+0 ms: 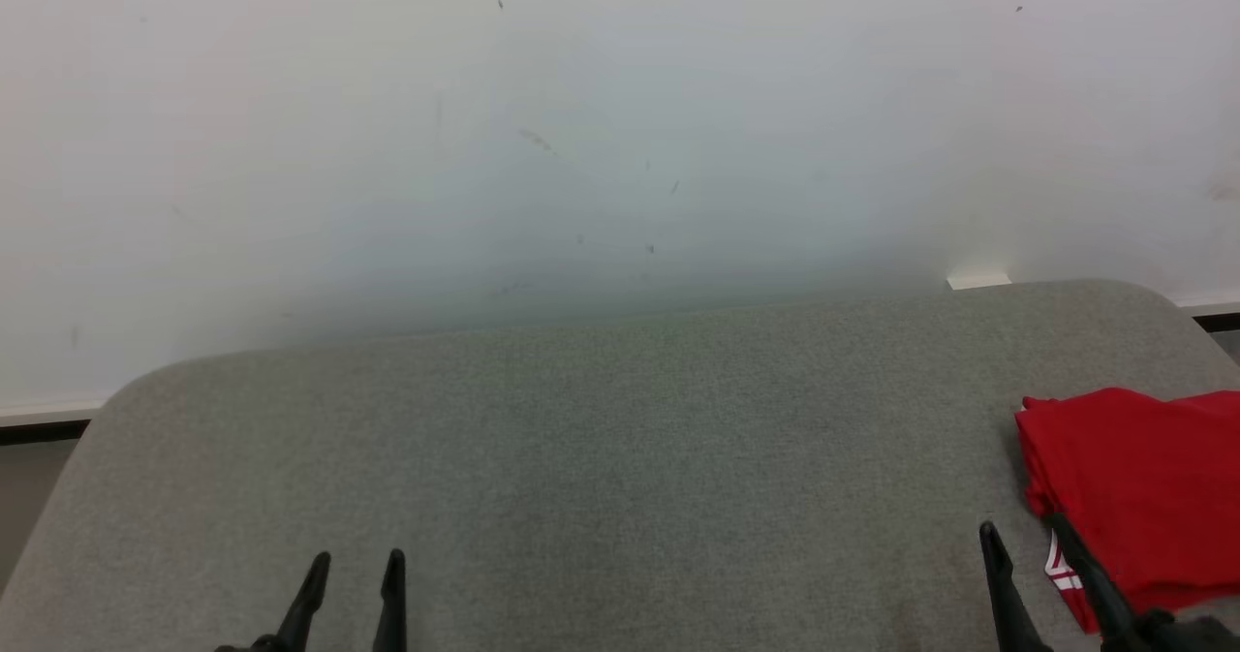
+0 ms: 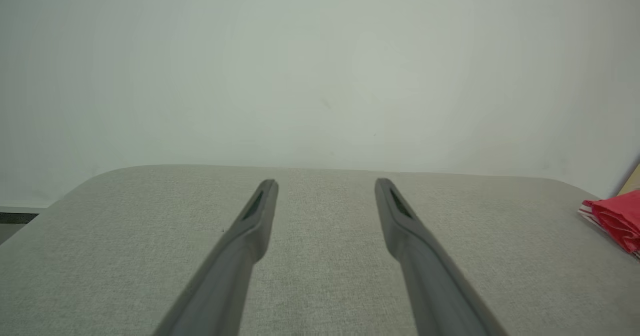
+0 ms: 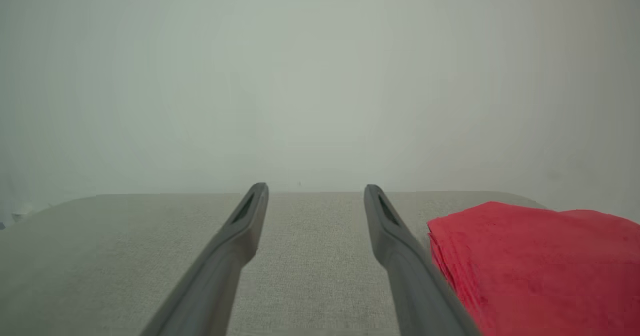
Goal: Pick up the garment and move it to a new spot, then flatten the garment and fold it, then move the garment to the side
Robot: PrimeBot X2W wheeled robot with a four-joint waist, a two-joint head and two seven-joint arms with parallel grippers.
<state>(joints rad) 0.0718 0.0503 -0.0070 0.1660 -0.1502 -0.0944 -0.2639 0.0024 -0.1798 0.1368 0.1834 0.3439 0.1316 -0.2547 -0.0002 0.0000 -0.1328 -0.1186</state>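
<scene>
Head view finds the folded red garment [image 1: 1143, 497] at the grey table's [image 1: 620, 439] right edge, just to the right of the right gripper [image 1: 1021, 524], its fingers apart and empty, while the left gripper [image 1: 358, 555], equally spread, sits well apart.

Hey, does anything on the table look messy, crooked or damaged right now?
Nothing stands out. The garment lies folded at the right side of the table, layers fairly even. The left gripper and right gripper are open and empty. Faint scuffs mark the wall.
</scene>
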